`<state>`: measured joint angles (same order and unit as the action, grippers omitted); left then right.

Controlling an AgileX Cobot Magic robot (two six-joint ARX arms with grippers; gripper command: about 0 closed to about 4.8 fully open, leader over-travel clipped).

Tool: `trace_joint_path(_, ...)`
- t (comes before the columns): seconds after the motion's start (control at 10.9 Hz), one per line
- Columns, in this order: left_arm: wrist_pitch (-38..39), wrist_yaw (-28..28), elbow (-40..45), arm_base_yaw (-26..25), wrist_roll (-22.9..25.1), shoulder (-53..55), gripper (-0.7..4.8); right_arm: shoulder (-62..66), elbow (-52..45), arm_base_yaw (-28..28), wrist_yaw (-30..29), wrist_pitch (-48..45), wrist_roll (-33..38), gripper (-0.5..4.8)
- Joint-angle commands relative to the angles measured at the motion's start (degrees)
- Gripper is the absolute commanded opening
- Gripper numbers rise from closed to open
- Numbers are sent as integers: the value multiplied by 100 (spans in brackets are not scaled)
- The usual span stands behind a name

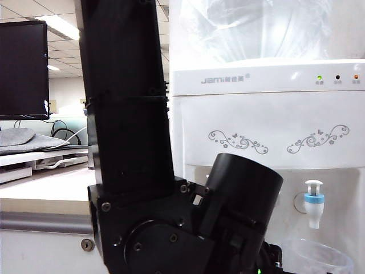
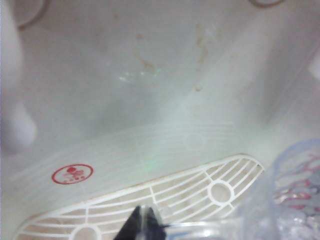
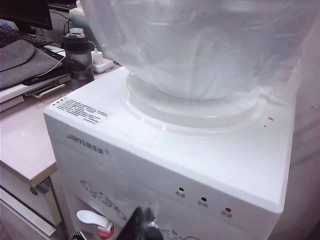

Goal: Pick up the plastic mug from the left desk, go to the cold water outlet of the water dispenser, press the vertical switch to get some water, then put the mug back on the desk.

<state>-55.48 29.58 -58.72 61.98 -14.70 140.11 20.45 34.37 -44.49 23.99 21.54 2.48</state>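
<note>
Exterior view: left arm fills the frame from 12 down to 6 o'clock; its gripper (image 2: 145, 226) shows only in the left wrist view, fingers (image 2: 136, 227) narrow, tips together, by my reading pinching the thin clear handle of the plastic mug (image 2: 295, 200), which hangs just beside them over the white drip grille (image 2: 165, 192) inside the dispenser's alcove. Key relation, exterior view: the mug rim (image 1: 317, 256) sits at 6 o'clock from the cold water outlet (image 1: 313, 204), blue collar, spout pointing down at the mug's mouth, apart from it, mug axis upright as far as the rim shows. The vertical switch (image 1: 313, 184) is the stubby white cap at 12 o'clock on that tap. Left counter (image 1: 45, 191) lies at 9 o'clock, mug well off it. Right gripper (image 3: 142, 226): fingers pressed together, nothing in them, hovering above and in front of the water dispenser (image 1: 268, 123), over the red-collared tap (image 3: 96, 220). Judgement: the left fingers are occupied, so the right arm is the free one for the switch, though it must come down and across to the blue side. Writing: grey "Jam" (image 1: 209, 80) legible, characters after it not; captions under the three lights, the printed label (image 3: 80, 111) on the top and the red round stamp (image 2: 72, 174) too small to read
</note>
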Motion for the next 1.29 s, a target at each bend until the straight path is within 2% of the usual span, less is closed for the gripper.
trace_joint_path(0.09,-107,-4,-164,9,-109,-39,-6,-4,17,-4,-13,-76,4,-1)
trace_joint_path(0.18,219,26,-350,11,-251,-39,-6,-4,17,-4,-13,-76,4,-1)
trace_joint_path(0.55,479,22,-437,11,-251,-31,-6,-4,17,-7,-15,-76,4,-1)
trace_joint_path(1.29,105,22,-439,9,-374,214,-7,-4,17,-9,-101,-70,4,-1)
